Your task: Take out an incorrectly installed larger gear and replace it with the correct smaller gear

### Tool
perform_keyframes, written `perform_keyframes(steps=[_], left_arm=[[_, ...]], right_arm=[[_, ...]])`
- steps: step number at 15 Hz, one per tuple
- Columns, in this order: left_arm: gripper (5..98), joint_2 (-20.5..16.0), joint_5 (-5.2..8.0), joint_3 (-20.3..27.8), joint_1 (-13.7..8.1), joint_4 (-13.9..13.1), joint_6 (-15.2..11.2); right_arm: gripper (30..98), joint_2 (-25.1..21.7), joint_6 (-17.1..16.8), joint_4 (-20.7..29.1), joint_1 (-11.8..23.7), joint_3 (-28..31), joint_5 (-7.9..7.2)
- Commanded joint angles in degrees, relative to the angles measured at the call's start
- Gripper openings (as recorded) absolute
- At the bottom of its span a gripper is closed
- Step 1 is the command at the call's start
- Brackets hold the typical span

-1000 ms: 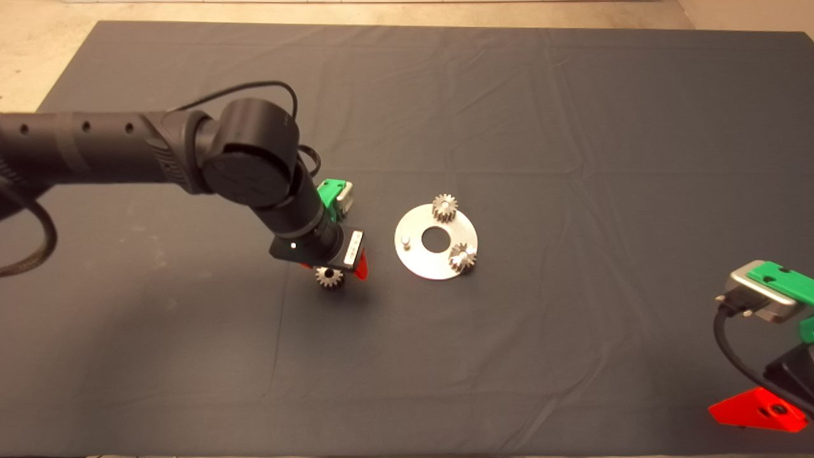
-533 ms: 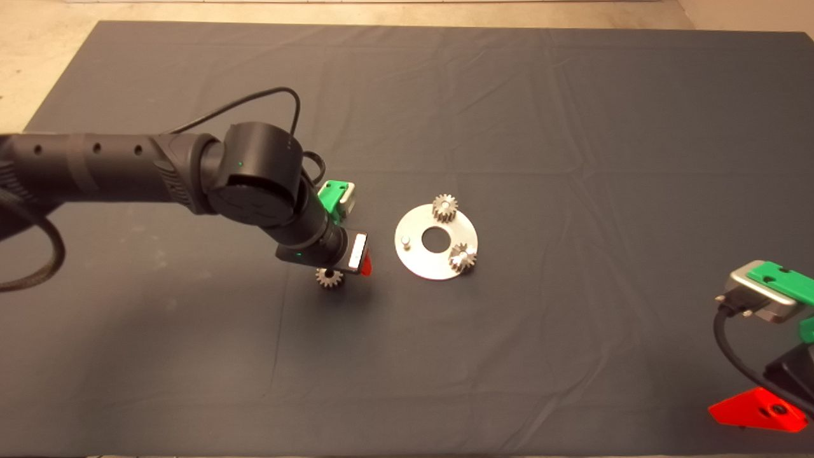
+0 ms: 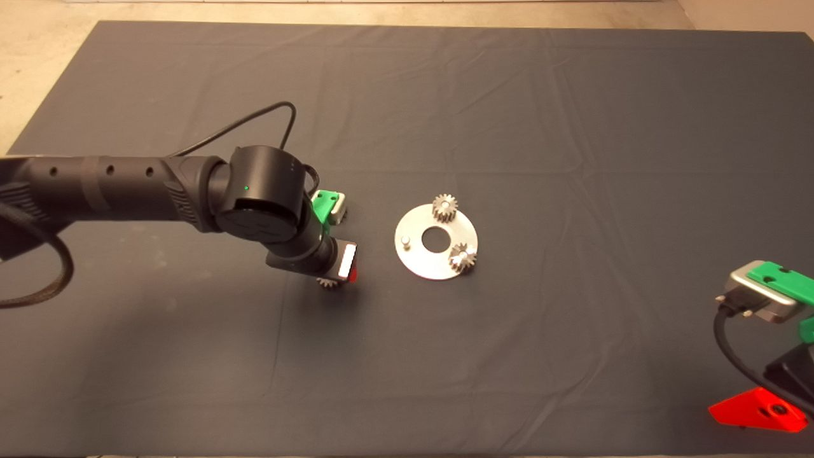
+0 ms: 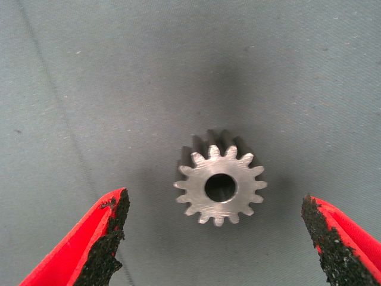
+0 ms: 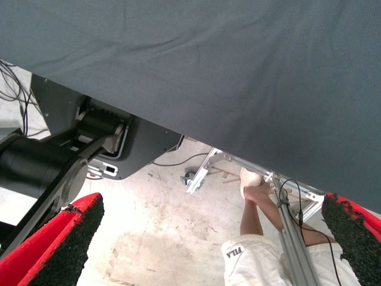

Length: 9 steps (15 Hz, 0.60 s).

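The smaller gear (image 4: pixel 220 187), silver with a dark centre hole, lies flat on the mat. My left gripper (image 4: pixel 212 201) hangs straight over it, open, one red finger on each side and neither pad touching. From above, only a sliver of this gear (image 3: pixel 327 283) shows under my left gripper (image 3: pixel 336 278), just left of the round silver plate (image 3: pixel 420 262). That plate carries two gears of like size (image 3: pixel 445 207) (image 3: pixel 462 258) and one bare peg (image 3: pixel 405 240). The larger gear is out of view. My right gripper (image 3: pixel 757 410) is parked at the lower right, open.
The dark mat (image 3: pixel 509 127) covers the table. The left arm's cable (image 3: pixel 254 117) loops behind the wrist. The right wrist view looks past the mat's edge (image 5: pixel 178 128) to the floor, the robot's base (image 5: pixel 89 137) and a person's leg (image 5: pixel 256 208).
My left arm has come down toward the mat. The gripper now hides most of the gear in the head view, with the fingers lower around it. The right arm has not moved.
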Motion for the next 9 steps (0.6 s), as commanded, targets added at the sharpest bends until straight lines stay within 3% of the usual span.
perform_keyframes(steps=[1,4,9], left_arm=[[73.3,-0.3,1.33,0.6,-0.1,2.1,0.1],[73.3,-0.2,1.15,0.3,1.8,2.8,0.3],[73.3,-0.1,1.06,-0.4,2.4,3.0,0.5]], right_arm=[[96.8,-0.1,0.1,2.0,0.9,0.4,-3.16],[96.8,-0.1,0.1,2.0,0.9,0.3,-3.09],[96.8,0.0,0.1,2.0,0.9,0.3,-3.16]])
